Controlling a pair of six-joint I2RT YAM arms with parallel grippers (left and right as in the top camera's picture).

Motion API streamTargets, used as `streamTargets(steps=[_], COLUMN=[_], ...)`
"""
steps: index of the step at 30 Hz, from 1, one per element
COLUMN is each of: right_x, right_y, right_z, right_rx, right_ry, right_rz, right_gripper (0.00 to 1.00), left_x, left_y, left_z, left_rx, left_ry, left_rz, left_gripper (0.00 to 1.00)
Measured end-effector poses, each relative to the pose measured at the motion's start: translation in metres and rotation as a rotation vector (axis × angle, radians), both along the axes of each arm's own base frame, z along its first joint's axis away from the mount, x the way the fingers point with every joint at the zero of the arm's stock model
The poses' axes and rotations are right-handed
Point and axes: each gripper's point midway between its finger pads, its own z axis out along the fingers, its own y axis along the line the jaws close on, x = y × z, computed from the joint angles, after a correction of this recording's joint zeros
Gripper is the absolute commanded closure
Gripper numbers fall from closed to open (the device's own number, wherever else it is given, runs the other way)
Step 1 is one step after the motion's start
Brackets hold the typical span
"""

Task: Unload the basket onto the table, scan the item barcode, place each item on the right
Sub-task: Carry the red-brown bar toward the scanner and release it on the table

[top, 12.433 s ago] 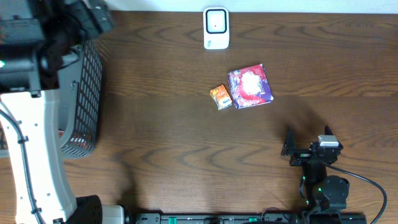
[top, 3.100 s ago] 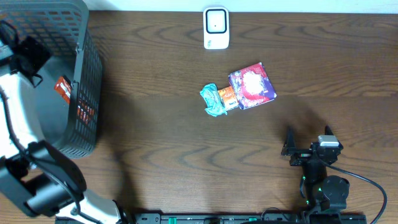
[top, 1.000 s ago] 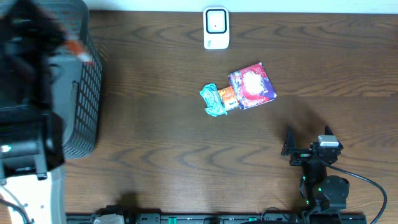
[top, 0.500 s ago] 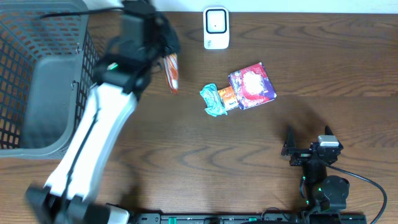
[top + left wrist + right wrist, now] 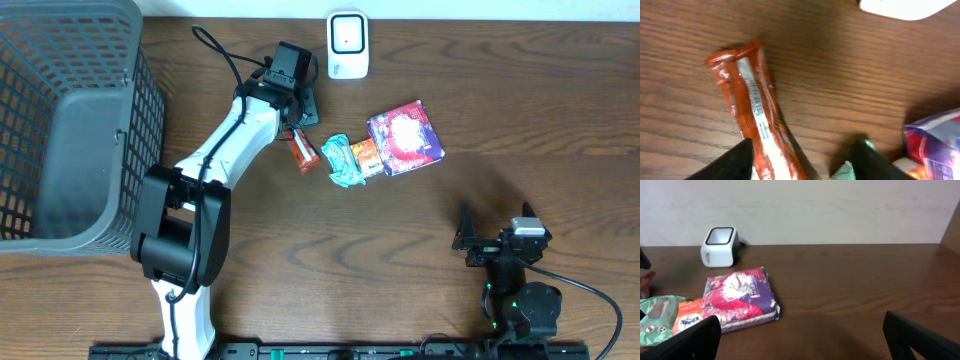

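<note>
The orange-red packet [image 5: 756,112] lies flat on the worktop [image 5: 300,250] under my left pincer [image 5: 804,150]. The pincer is spread, with both fingers well clear of each other and nothing pinched. From my left wrist the packet's long axis runs on a slant. Its crimped end is up and to the left, and its body comes down between my fingers [image 5: 727,165], closer to the left-hand one. A white strip with fine dark print faces up along that axis, but the print is too small for me to read.

From overhead the axis is also diagonal. One end is tucked below my wrist and the other points down-right at the teal packet [image 5: 342,160], just beside it — I can't tell whether they touch. A small orange packet [image 5: 363,155] and a purple bag [image 5: 402,138] follow in the same row. The scanner [image 5: 347,45] stands apart at the far edge, and the basket [image 5: 60,120] is at the left.

Half a second earlier I held this packet pinched and clear of the worktop, with its axis nearly straight up and down in the overhead view and a gap to the teal packet. It has since come down beside that row and tilted over, and my fingers have parted. The other packets, the scanner and my right pincer [image 5: 494,222] — jaws wide, empty — have not moved.
</note>
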Motion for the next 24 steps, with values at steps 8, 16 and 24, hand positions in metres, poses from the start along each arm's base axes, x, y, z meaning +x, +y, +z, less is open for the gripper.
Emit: streamTargets(steps=[8, 16, 24], right_x=[0.0, 0.0, 0.0], right_y=[0.0, 0.0, 0.0], right_z=[0.0, 0.0, 0.0], right_rx=[0.0, 0.0, 0.0], right_ry=[0.0, 0.0, 0.0], right_rz=[0.0, 0.0, 0.0], right_gripper=[0.01, 0.01, 0.01], left_x=[-0.013, -0.093, -0.151], left_y=[0.009, 0.085, 0.101], left_z=[0.066, 0.151, 0.134], left_rx=[-0.021, 0.042, 0.108], left_ry=[-0.081, -0.041, 0.186], left_rz=[-0.048, 0.061, 0.059], left_gripper=[0.02, 0.02, 0.03])
